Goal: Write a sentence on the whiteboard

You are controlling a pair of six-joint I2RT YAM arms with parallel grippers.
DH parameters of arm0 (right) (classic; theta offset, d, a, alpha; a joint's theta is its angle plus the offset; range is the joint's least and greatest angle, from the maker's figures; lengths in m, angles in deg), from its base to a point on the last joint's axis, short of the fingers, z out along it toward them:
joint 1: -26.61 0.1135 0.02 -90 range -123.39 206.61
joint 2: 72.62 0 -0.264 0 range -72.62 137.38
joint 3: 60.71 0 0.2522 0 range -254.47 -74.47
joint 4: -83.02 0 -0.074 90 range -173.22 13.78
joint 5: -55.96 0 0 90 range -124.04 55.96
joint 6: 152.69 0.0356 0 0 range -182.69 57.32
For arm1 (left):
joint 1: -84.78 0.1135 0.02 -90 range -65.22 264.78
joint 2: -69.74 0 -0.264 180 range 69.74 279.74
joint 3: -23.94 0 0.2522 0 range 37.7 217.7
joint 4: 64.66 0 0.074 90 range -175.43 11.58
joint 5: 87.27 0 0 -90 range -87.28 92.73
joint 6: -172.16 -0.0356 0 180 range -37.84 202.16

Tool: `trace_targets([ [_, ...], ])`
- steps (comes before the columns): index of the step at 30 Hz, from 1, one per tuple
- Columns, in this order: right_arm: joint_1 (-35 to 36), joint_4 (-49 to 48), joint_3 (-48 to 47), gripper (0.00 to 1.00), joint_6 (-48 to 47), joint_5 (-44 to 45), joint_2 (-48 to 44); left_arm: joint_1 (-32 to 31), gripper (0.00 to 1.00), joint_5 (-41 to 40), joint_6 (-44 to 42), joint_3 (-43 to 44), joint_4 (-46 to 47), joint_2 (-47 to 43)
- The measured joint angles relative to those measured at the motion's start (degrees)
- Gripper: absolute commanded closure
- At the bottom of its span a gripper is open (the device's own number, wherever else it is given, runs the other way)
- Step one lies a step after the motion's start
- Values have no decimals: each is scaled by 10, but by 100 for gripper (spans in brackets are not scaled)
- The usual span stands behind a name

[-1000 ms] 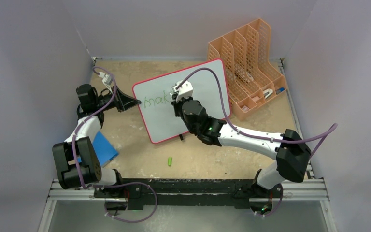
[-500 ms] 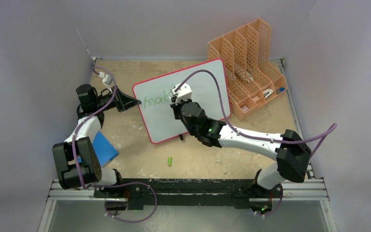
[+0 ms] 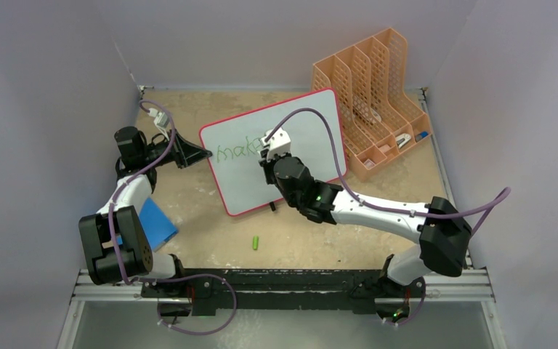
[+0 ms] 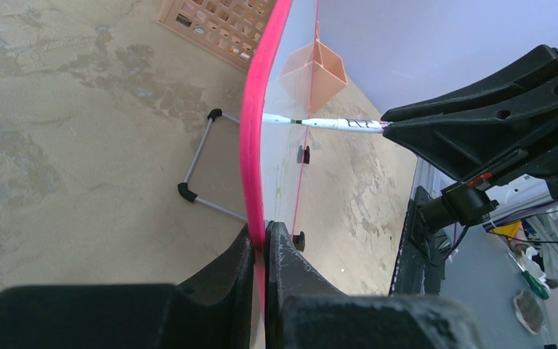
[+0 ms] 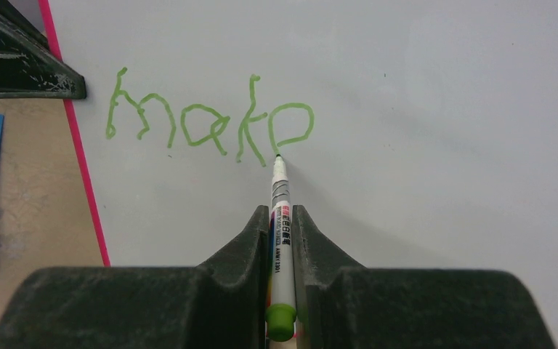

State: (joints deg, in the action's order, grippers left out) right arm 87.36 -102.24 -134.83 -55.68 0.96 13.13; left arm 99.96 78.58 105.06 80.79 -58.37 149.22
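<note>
The right fingers [image 5: 256,234], closed around the green marker [image 5: 279,190], are now further right over the whiteboard [image 5: 443,109] propped on the bench [image 3: 189,196], the tip ending the sentence [image 5: 211,125] at "make", with blank board rightward, while the left fingers [image 4: 277,249] pinch its rim.

Whiteboard [image 3: 298,131]: plain white face, thin pink-red rim. Its wire stand [image 4: 203,149]: silver with black end caps.
Sentence [image 5: 203,123]: green, thin strokes.
Marker [image 5: 281,240]: white barrel, dark tip, green butt end, small multicolour printed label.
Marker cap [image 3: 256,242]: green.
Pad [image 3: 152,222]: solid blue.
File rack [image 3: 367,80]: peach-orange, grid of square holes all over.
Table [image 3: 203,218]: tan, mottled with paler and darker blotches.
Left gripper [image 4: 264,234] and right gripper [image 5: 282,211]: matte black, grey scuffs on the edges.
Left arm [image 3: 134,193] and right arm [image 3: 378,211]: white links, black joints.
Cables [image 3: 312,113]: purple.
Walls [image 3: 43,87]: pale grey-lilac, plain.
</note>
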Motion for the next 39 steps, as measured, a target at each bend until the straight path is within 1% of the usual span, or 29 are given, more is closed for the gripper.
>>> trace_targets([
  [23, -4, 10, 16, 100, -1, 45, -15, 0, 100, 1, 0, 0, 0, 0],
  [28, -5, 9, 22, 100, -3, 38, -24, 0, 100, 2, 0, 0, 0, 0],
  [34, -7, 6, 39, 100, -10, 2, -70, 0, 100, 2, 0, 0, 0, 0],
  [39, -8, -2, 39, 100, -21, -1, -82, 0, 100, 2, 0, 0, 0, 0],
])
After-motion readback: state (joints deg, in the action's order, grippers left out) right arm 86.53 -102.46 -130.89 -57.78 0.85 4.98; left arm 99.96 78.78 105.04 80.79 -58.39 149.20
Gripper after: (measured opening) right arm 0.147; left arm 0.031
